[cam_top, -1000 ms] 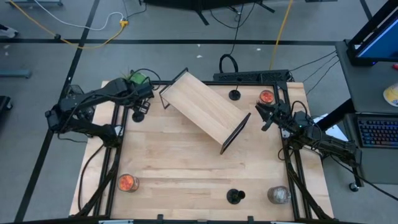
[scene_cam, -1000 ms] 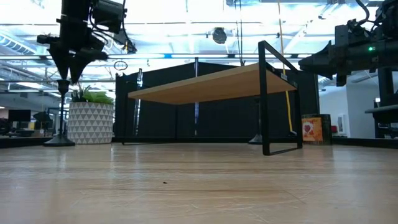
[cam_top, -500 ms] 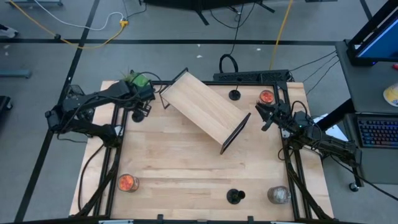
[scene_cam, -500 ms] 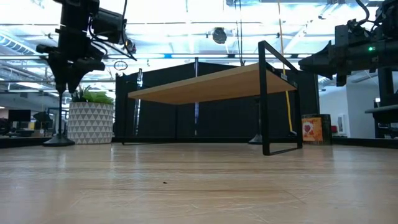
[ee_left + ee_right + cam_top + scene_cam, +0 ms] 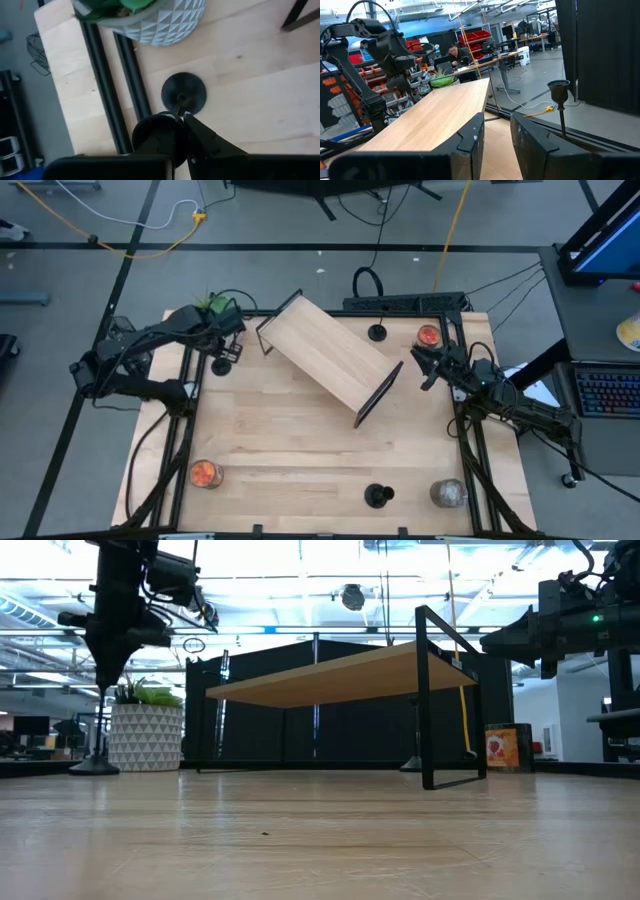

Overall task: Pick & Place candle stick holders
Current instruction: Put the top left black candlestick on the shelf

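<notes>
Candle stick holder (image 5: 222,366) stands upright at the bench's (image 5: 300,440) far left corner beside a potted plant (image 5: 215,307), directly beneath the left pincer (image 5: 226,351), which is clamped on its thin vertical stem; the right pincer (image 5: 422,368) waits, part open.

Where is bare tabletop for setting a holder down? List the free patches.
The widest bare patch is mid-table, between the wooden shelf and the near-edge candle stick holder, flanked by the orange jar and glass jar. It is crowded at the far left corner: planter, another holder, and the left gripper shut on it.
</notes>
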